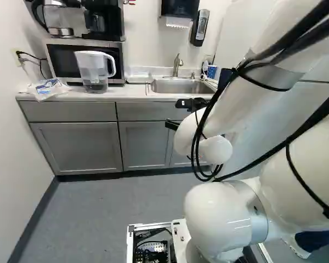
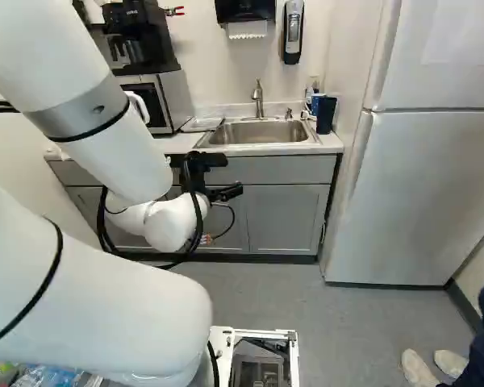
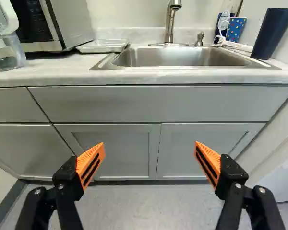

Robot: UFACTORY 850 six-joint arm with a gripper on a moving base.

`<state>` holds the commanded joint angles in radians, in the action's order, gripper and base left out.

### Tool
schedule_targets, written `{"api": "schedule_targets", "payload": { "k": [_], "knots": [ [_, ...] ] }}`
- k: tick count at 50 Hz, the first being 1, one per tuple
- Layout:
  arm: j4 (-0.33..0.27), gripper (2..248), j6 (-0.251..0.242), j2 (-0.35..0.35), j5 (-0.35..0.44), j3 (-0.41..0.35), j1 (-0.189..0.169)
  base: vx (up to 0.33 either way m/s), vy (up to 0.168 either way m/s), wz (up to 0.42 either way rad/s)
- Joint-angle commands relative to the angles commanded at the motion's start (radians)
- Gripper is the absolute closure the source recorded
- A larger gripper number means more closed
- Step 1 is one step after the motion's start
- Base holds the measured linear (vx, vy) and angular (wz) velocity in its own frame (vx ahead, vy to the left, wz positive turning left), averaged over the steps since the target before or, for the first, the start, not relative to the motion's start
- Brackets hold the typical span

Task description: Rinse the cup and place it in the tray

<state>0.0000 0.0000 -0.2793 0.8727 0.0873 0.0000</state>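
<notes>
My gripper (image 2: 226, 177) hangs in front of the sink cabinet, below counter height. In the wrist view the gripper (image 3: 150, 160) is open, its orange pads wide apart and nothing between them. A dark blue cup (image 3: 273, 33) stands on the counter at the sink's right side, on the fridge side. Behind it is a smaller blue cup with a dotted pattern (image 3: 235, 28). The steel sink (image 3: 182, 57) lies ahead of the gripper, with its faucet (image 3: 170, 21) behind the basin. On the microwave side of the sink, a flat white tray (image 3: 103, 45) rests on the counter.
A water pitcher (image 1: 94, 71) stands before the microwave (image 1: 63, 60), beside a plastic bag (image 1: 46, 87). The counter's front edge (image 3: 149, 81) and grey cabinets (image 1: 77, 145) face the arm. A white fridge (image 2: 423, 193) stands right of the counter. A soap bottle (image 3: 224, 21) is by the patterned cup.
</notes>
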Motion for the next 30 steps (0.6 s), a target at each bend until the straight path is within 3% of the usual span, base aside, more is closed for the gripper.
{"api": "schedule_targets", "payload": {
  "k": [30],
  "knots": [
    [0.000,3,0.000,0.028,0.000,0.041,-0.012,0.000,0.000,0.000]
  ]
}}
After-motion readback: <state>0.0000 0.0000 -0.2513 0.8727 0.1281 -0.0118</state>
